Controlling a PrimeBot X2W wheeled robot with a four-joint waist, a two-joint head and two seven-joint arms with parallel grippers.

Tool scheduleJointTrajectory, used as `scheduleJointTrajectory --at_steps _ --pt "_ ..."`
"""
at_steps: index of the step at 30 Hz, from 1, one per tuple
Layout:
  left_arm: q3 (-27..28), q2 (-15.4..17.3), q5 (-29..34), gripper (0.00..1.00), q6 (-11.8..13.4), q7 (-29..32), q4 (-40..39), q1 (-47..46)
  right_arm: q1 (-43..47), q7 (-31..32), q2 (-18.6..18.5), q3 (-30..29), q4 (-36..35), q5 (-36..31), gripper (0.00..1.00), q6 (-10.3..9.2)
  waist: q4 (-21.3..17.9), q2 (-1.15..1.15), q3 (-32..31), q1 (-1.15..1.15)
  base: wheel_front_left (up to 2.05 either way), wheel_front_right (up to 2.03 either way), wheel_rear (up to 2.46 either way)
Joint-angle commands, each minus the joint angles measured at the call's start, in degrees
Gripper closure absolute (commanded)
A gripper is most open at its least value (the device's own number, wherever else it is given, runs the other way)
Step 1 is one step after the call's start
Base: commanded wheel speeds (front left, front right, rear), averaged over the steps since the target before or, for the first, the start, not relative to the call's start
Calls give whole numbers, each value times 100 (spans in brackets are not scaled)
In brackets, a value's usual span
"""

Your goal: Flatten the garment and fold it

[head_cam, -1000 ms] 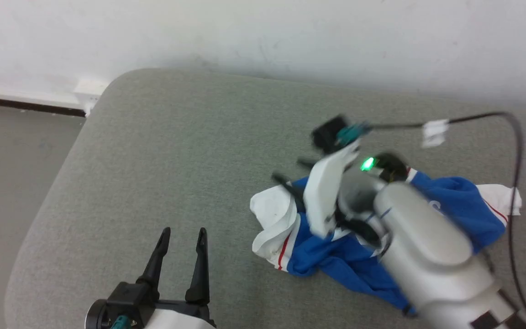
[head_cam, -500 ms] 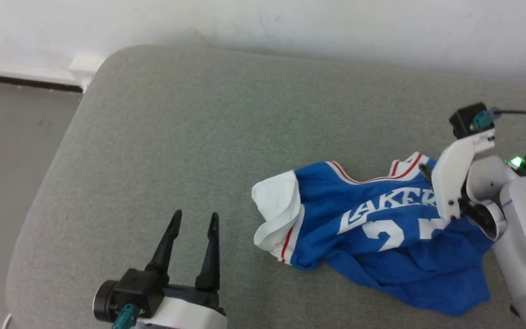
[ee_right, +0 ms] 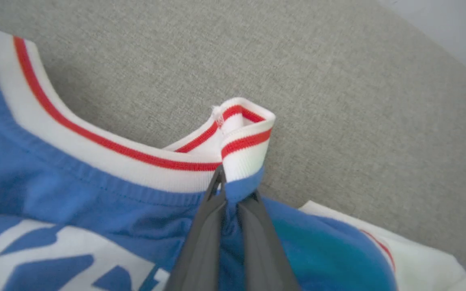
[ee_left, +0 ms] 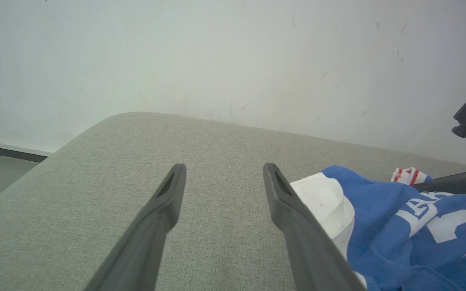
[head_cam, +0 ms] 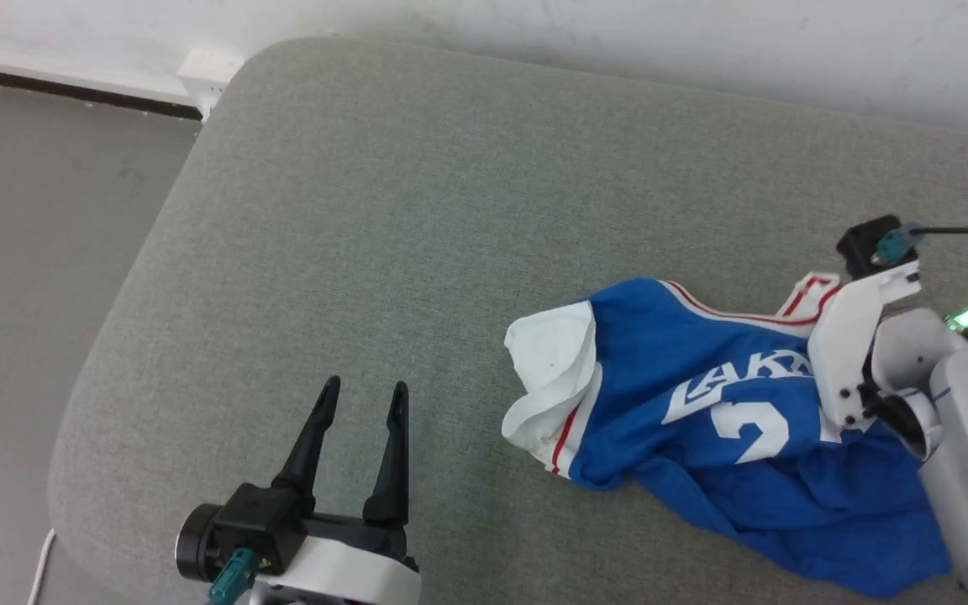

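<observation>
Fingers of the right gripper (ee_right: 232,193) pinch the garment (head_cam: 702,470) by its collar (ee_right: 245,133), probably to tug it flat, while the left gripper (head_cam: 365,385) hovers with fingers spread.

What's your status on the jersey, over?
Left gripper open, clear of the garment. Right gripper shut on the garment at the collar. Garment crumpled on grey cushion, white sleeve bunched.
</observation>
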Motion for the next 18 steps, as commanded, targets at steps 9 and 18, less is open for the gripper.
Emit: scheduleJointTrajectory --at_steps 9,18 --pt "-87 -8 -86 0 53 -28 -185 -216 -1014 -284 -847 -103 -899 -451 100 -6 -121 0 252 -1 0 0 0" --pt "-318 -8 -190 0 46 -28 -170 -630 -1613 -289 -1350 -121 -478 -816 100 -6 185 0 947 -1 0 0 0"
